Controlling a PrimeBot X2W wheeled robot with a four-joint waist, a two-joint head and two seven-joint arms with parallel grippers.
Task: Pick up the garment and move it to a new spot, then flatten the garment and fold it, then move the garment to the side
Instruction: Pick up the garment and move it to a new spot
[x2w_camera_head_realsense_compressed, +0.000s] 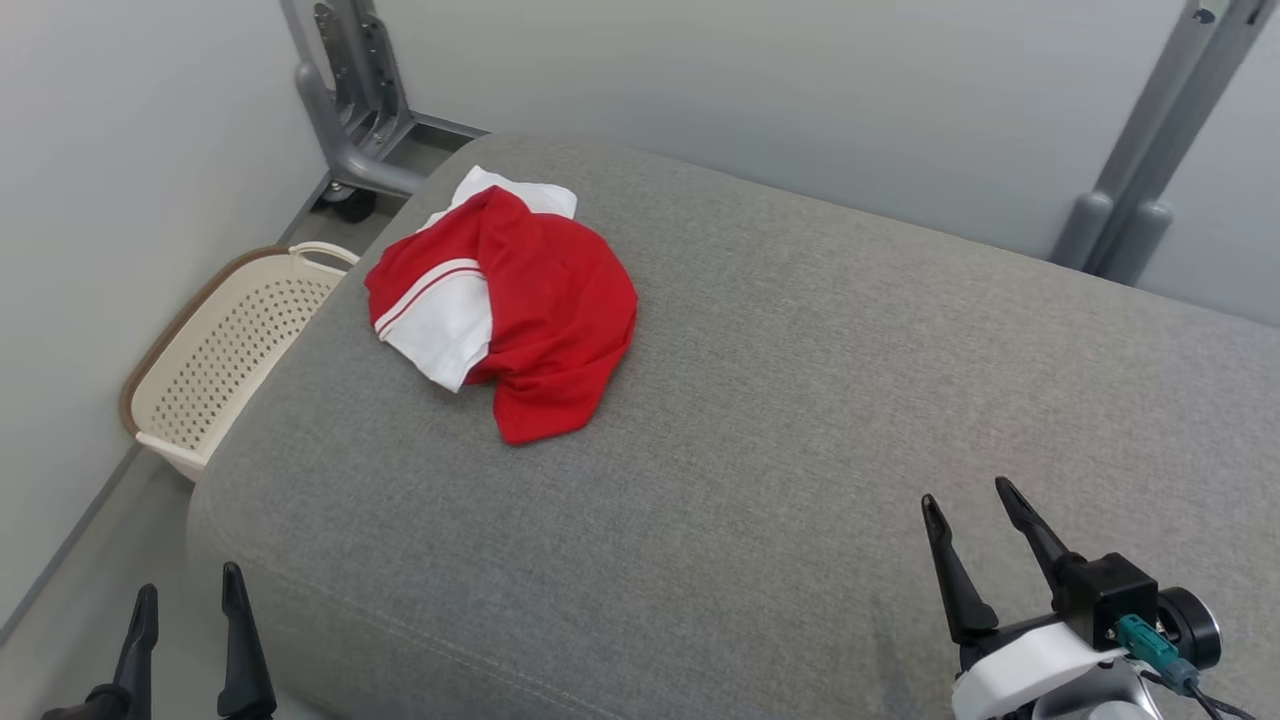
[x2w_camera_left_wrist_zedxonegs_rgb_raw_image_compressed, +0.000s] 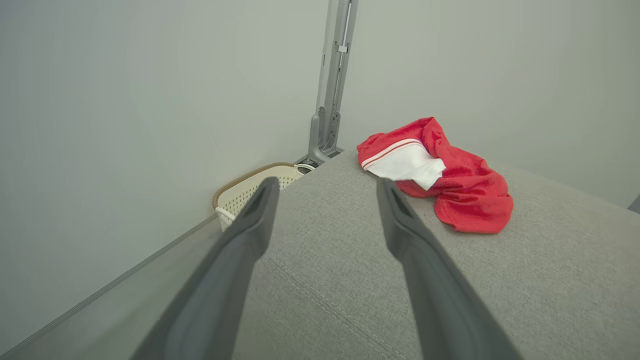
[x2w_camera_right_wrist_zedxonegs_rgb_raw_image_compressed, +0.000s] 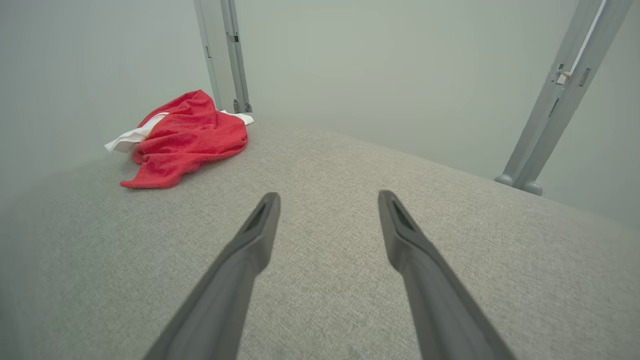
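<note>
Starting at the near side of the grey cushion (x2w_camera_head_realsense_compressed: 800, 400), we have both arms low and drawn back, which we judge leaves the head camera a free look at the work before any reach begins. Our left end effector (x2w_camera_head_realsense_compressed: 190, 580) hangs off the cushion's near left corner, over the floor. Its two dark fingers are spread wide with nothing between them. Our right end effector (x2w_camera_head_realsense_compressed: 967, 492) sits above the near right part of the cushion, likewise spread wide and holding nothing.

The garment (x2w_camera_head_realsense_compressed: 520, 310), red with a white part edged in red stripes, lies crumpled in a heap on the far left part of the cushion. It is near the edge beside which the cream perforated basket (x2w_camera_head_realsense_compressed: 230, 350) stands on the floor against the wall. The cloth is bunched and doubled over itself, so we cannot tell a sleeve from a hem.

In the left wrist view the garment lies ahead of our fingers and off to their right, well apart from them. In the right wrist view it lies ahead and far to the left, also well apart. We judge that the pick-up has not yet begun and that the left arm has the shorter reach. With the heap so near the edge, carrying it toward the middle would give us room to flatten it.
</note>
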